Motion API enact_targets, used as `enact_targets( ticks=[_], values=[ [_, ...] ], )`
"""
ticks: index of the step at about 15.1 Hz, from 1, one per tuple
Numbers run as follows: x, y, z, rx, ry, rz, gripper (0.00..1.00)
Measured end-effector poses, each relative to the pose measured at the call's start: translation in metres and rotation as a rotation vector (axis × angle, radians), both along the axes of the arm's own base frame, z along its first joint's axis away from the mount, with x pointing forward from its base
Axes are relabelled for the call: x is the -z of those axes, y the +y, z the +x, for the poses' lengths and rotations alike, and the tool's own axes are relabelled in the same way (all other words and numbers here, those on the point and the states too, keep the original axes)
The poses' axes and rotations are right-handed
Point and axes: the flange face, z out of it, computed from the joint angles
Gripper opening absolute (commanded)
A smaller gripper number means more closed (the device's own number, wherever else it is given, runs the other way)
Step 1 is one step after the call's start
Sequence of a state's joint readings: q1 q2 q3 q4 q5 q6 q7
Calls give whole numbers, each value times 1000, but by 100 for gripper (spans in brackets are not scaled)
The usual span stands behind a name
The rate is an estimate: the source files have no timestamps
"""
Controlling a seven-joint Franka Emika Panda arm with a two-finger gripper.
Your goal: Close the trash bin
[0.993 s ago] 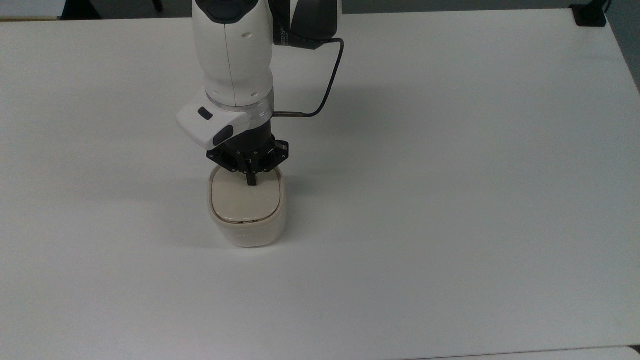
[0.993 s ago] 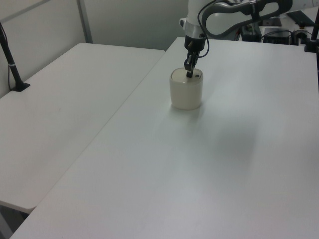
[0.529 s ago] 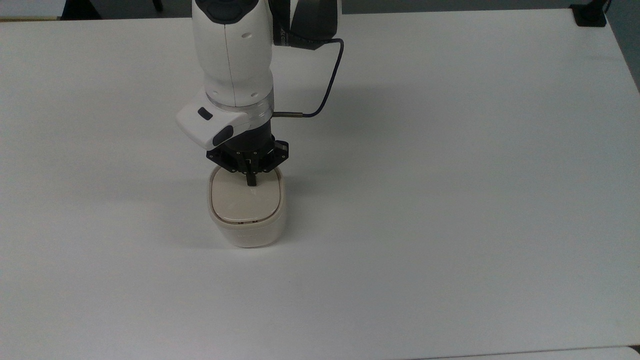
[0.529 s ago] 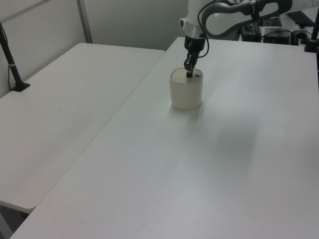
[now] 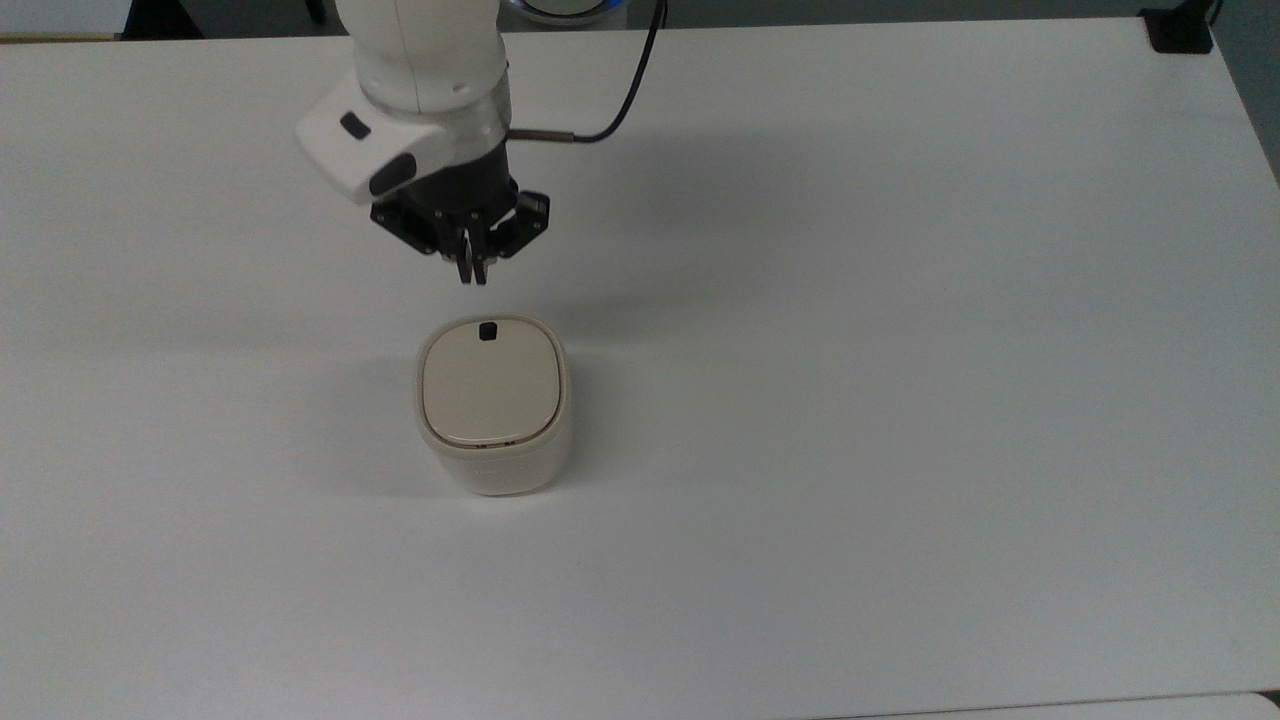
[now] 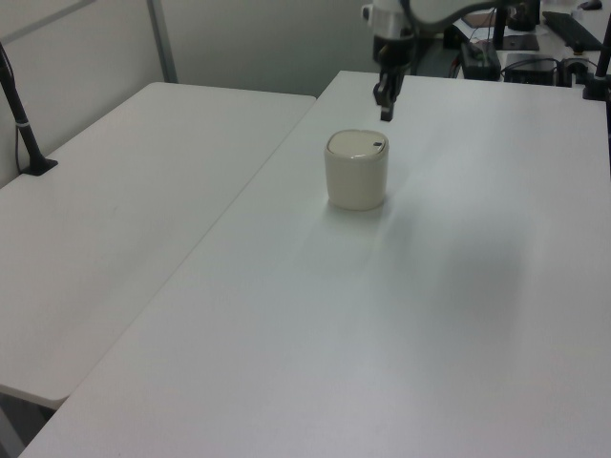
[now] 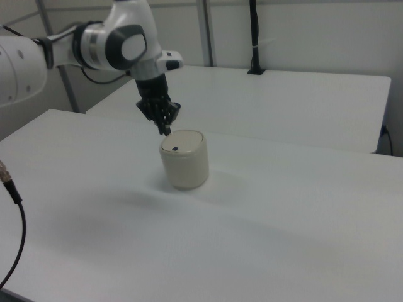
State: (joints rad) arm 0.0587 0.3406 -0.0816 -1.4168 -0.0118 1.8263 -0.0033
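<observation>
Below my black two-finger gripper [image 5: 472, 272] — fingers pressed together, holding nothing — I see the small cream-white rounded-square plastic trash bin [image 5: 494, 415] on the white table [image 5: 900, 400], beige lid [image 5: 489, 385] flat, gripper clear above its button edge.

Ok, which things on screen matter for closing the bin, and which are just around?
Job:
trash bin, its lid already flat
gripper, raised off it, fingers together

Just around:
white table
second table
black pole

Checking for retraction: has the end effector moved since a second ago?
Yes. The end effector has left the cream plastic trash bin's flat beige lid, lifting toward the top view's top edge.
</observation>
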Motion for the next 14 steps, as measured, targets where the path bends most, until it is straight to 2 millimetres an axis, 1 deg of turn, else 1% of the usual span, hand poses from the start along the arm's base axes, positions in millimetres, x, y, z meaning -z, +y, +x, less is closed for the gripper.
enact_targets(
  ticks=[2, 4, 8, 11, 13, 14],
  values=[
    [-23, 3, -17, 53, 26, 7, 100],
    [-40, 7, -31, 78, 37, 6, 100],
    [-50, 7, -57, 78, 48, 12, 100],
    [-65, 2, -80, 66, 73, 15, 100],
    [-80, -6, -96, 64, 83, 18, 100],
    [-84, -8, -98, 64, 79, 18, 100]
  ],
)
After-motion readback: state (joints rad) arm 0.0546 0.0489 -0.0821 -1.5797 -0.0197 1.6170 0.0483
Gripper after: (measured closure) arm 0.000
